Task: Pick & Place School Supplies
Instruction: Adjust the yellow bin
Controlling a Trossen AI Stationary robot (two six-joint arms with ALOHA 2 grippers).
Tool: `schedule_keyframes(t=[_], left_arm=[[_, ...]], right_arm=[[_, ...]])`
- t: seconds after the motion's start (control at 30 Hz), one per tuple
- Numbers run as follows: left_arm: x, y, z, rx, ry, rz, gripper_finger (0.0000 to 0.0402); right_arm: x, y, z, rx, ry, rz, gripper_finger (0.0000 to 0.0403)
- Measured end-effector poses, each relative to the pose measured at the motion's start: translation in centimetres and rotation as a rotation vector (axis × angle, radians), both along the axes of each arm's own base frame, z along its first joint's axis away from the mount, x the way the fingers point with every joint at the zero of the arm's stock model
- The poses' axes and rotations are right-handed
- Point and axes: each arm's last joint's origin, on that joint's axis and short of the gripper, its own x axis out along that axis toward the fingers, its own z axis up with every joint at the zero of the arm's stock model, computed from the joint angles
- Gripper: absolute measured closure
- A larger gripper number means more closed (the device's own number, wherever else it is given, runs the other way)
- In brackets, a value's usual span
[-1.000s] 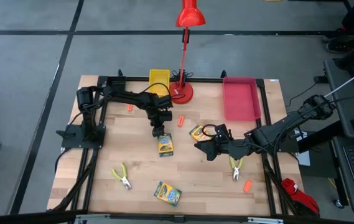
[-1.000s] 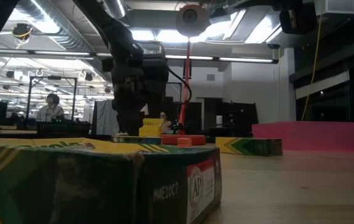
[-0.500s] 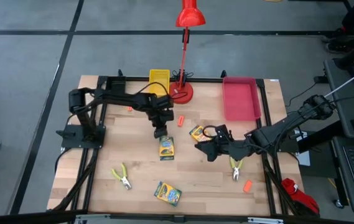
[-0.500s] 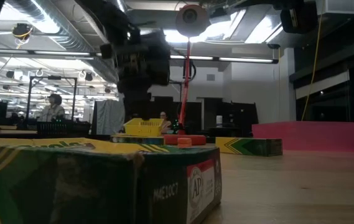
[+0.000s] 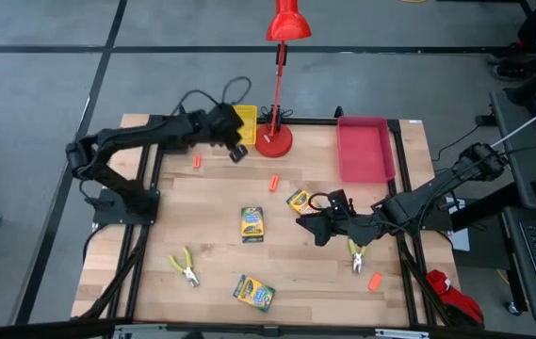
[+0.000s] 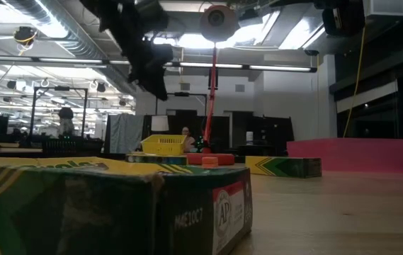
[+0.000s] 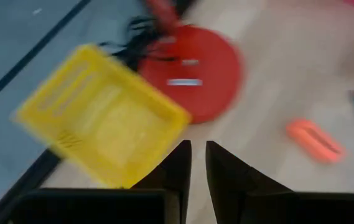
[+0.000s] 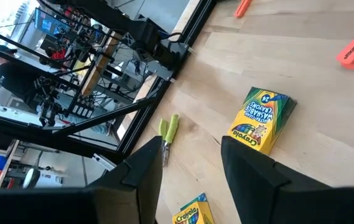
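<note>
My left gripper [image 5: 237,151] [image 7: 198,155] hangs in the air, slanting down beside the yellow tray [image 5: 242,121], shut with nothing between its fingers. My right gripper [image 5: 308,229] [image 8: 189,162] hovers open and empty at the table's middle right, just near of one crayon box [image 5: 298,201]. Two more crayon boxes lie flat on the table, one at the centre [image 5: 251,223] and one at the near edge [image 5: 253,292]. Two pliers [image 5: 185,266] [image 5: 356,252] and three orange pieces [image 5: 195,162] [image 5: 273,181] [image 5: 375,281] lie loose on the wood.
The red lamp's base [image 5: 273,139] stands at the far edge right beside the yellow tray. A pink tray [image 5: 365,148] sits at the far right. A black frame [image 5: 145,226] runs along the table's edges. Bare wood lies between the scattered items.
My left gripper has risen from just above the centre crayon box and swung toward the far edge, over to the yellow tray, tipping from pointing straight down to a slant. The crayon box stays flat on the table.
</note>
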Motion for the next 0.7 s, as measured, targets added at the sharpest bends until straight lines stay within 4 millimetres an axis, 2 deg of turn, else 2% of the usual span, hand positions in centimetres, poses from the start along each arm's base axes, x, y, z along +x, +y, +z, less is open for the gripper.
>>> schedule_keyframes(t=[0.17, 0.3, 0.43, 0.7], left_arm=[[-1.3, 3.6, -1.7, -0.079, 0.021, 0.1, 0.0357], [-1.5, 5.6, -3.0, -0.119, -0.004, 0.135, 0.0357], [-0.7, 6.8, -4.3, -0.166, -0.016, 0.146, 0.0357], [1.8, 8.3, -5.1, -0.163, 0.0, 0.134, 0.0357]], right_arm=[[0.0, 0.1, 0.0, -0.008, -0.001, 0.003, 0.0237], [-0.1, 0.2, 0.0, -0.004, -0.004, 0.007, 0.0237], [0.0, 0.2, 0.1, 0.013, -0.008, 0.01, 0.0237], [0.0, 0.2, 0.1, 0.025, -0.013, 0.017, 0.0237]])
